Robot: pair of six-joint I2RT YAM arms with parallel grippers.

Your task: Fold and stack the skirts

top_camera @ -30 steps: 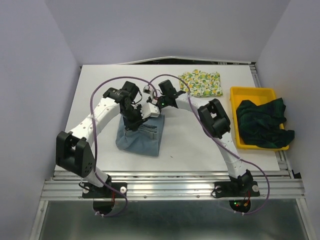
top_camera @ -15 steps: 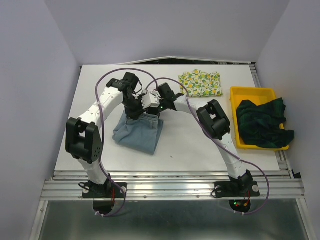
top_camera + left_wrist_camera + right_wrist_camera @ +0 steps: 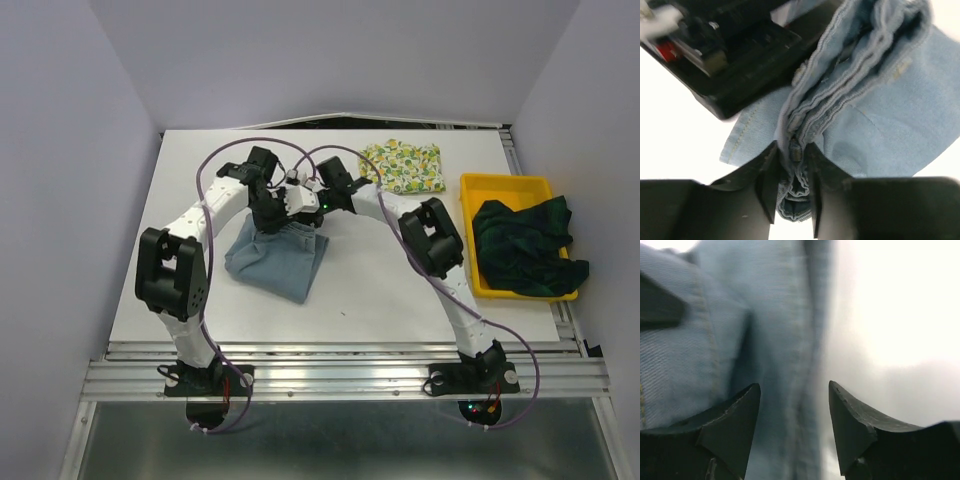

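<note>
Wrist views, left tool (image 3: 791, 152) pinching edge of blue-grey skirt (image 3: 885, 115), right tool (image 3: 795, 390) spread, unclear from overhead.

Both arms reach forward, grippers almost touching.
The left arm (image 3: 205, 215) bends inward; the left gripper (image 3: 791, 150) points down, fingers pinched on the skirt (image 3: 880, 110). Beside it, the right arm (image 3: 400, 215) arcs over, the right gripper (image 3: 795, 387) spread, holding nothing.

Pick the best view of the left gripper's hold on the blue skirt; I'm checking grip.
Left wrist: the left gripper pinches the bunched edge of the light blue skirt. The top view hides the hold under the arms; the right wrist shows blurred cloth past the open right gripper.
</note>
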